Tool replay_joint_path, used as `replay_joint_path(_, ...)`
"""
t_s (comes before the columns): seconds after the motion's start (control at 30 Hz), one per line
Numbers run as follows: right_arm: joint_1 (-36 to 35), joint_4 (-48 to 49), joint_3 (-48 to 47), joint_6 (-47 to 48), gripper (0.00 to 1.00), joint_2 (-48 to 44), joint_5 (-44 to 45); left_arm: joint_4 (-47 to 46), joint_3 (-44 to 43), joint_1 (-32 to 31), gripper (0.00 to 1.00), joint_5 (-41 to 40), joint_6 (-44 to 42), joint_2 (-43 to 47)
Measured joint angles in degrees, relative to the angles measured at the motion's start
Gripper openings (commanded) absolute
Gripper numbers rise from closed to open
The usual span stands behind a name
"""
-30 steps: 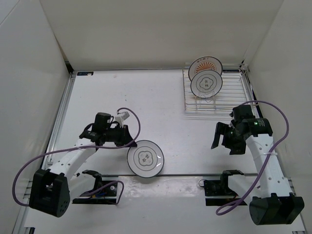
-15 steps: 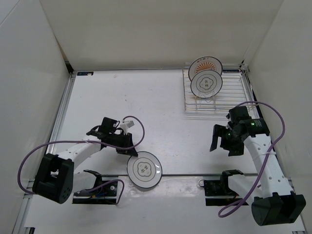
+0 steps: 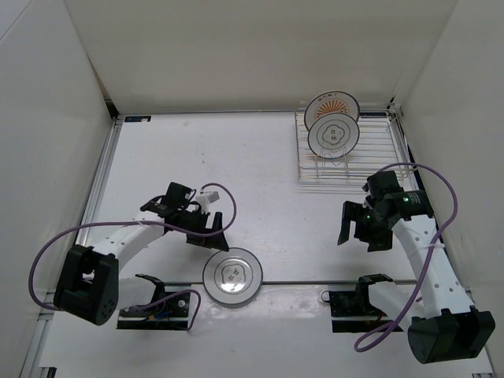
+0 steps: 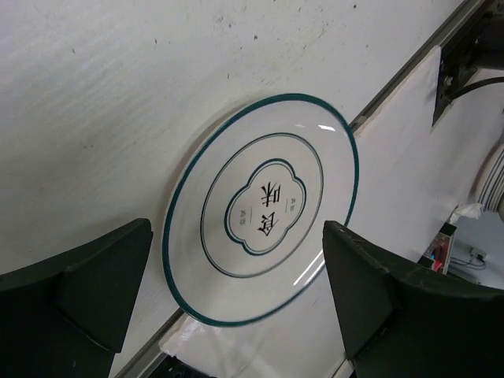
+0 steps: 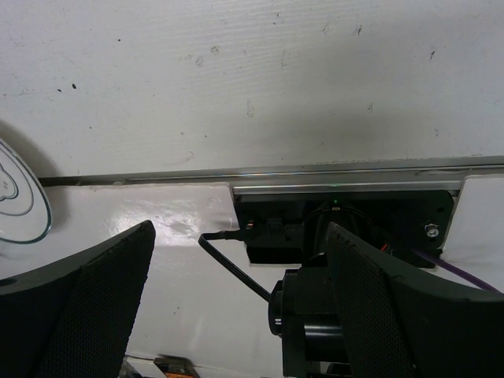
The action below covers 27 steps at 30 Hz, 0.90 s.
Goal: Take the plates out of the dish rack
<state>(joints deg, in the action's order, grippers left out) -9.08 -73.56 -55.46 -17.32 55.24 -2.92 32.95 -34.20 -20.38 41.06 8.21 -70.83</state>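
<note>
White tabletop (image 3: 260,173), walled on three sides. One scalloped plate (image 3: 231,273) is out, lying flat at lower centre-left across the metal edge strip (image 3: 299,281). It has a dark rim ring, a lobed outline and centre characters. Two stand upright in the dish rack (image 3: 378,153), upper right: second scalloped plate (image 3: 333,135) in front, sunburst plate (image 3: 335,102) behind. About a third done, I reckon. Left gripper (image 3: 205,230) is spread wide just up-left of the freed plate, holding nothing. Right gripper (image 3: 359,228) is wide and empty, below the rack.
</note>
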Motion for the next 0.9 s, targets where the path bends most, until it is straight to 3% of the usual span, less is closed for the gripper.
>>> replay_joint_path(0.33, -0.1, 0.0, 0.1, -0.1, 0.9, -0.1, 1.5, 4.7, -17.2, 0.0, 1.0, -3.1, -2.6, -2.8)
replay_joint_path(0.47, -0.1, 0.0, 0.1, -0.2, 0.9, -0.3, 2.7, 2.0, -23.0, 0.7, 1.0, -3.5, 2.2, -5.0)
replay_joint_path(0.7, -0.1, 0.0, 0.1, -0.3, 0.9, -1.5, 4.2, -13.2, -29.8, 4.4, 1.0, 4.5, 12.0, -12.7)
replay_joint_path(0.9, -0.1, 0.0, 0.1, -0.3, 0.9, -1.8, 4.5, -26.1, -54.3, 3.0, 1.0, 8.7, 16.4, -30.2)
